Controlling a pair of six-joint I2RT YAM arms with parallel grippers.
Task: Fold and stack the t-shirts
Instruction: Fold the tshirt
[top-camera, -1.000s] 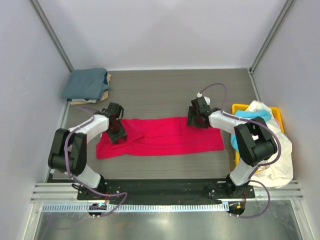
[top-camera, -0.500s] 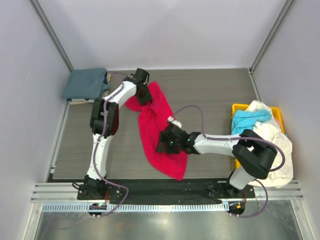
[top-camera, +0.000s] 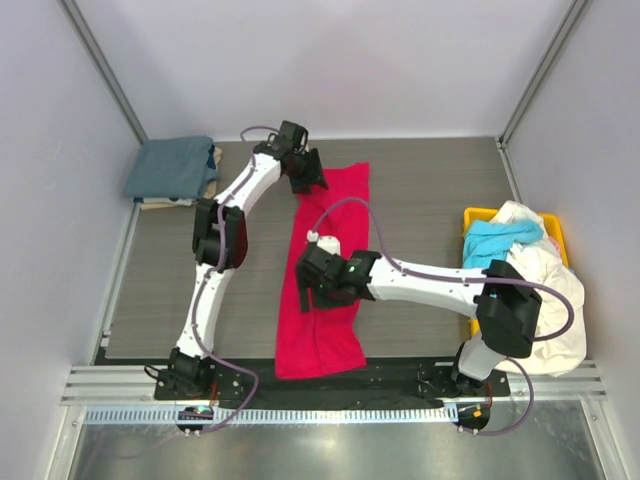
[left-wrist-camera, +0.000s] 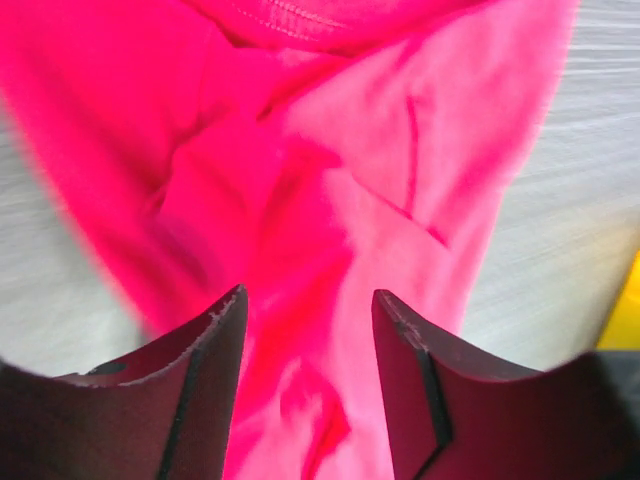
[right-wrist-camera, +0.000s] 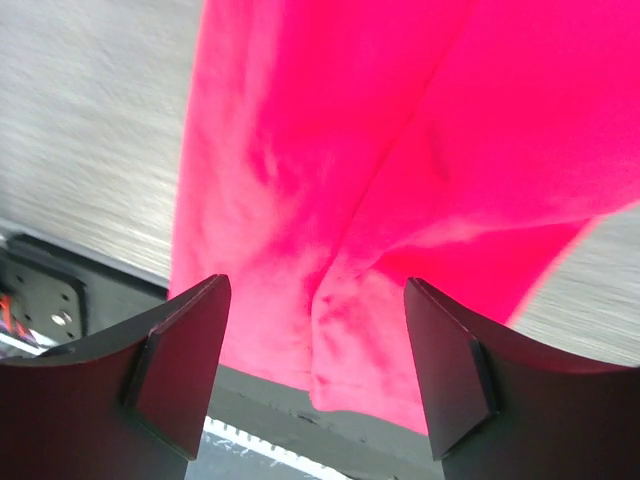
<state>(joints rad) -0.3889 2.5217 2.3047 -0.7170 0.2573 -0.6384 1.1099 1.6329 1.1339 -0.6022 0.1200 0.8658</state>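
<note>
- Red-pink shirt (top-camera: 322, 290) lies flat on the grey wood-grain table (top-camera: 430, 180) as one long, narrow strip. Its long axis runs from under the left gripper (top-camera: 306, 172) back past the right gripper (top-camera: 312, 285) toward the arm bases.
- The strip leans slightly, with the end by the left gripper a little further right than the end near the bases.
- Behind the right gripper, the near end laps over the table edge onto the black base plate (top-camera: 400, 375). The right wrist view shows the hem draped there.
- The left gripper hovers at the strip's far left corner with its jaws partly apart. In its wrist view the dark fingers (left-wrist-camera: 215, 390) frame wrinkled cloth below them, and nothing is pinched between them. Whether the tips touch the cloth cannot be told.
- The right gripper hangs over the strip between its long edges, about midway along it, with its jaws wide apart. Its fingers (right-wrist-camera: 180, 360) stand either side of cloth lying beneath, and none is clamped.
- Left of the left gripper and well apart from it, a folded slate blue-grey shirt (top-camera: 170, 165) rests on top of a tan shirt (top-camera: 214, 158).
- Right of the right gripper and well apart from it, a yellow bin (top-camera: 478, 215) holds a cyan shirt (top-camera: 495, 240). A cream-white shirt (top-camera: 550, 290) spills over the bin's rim.
</note>
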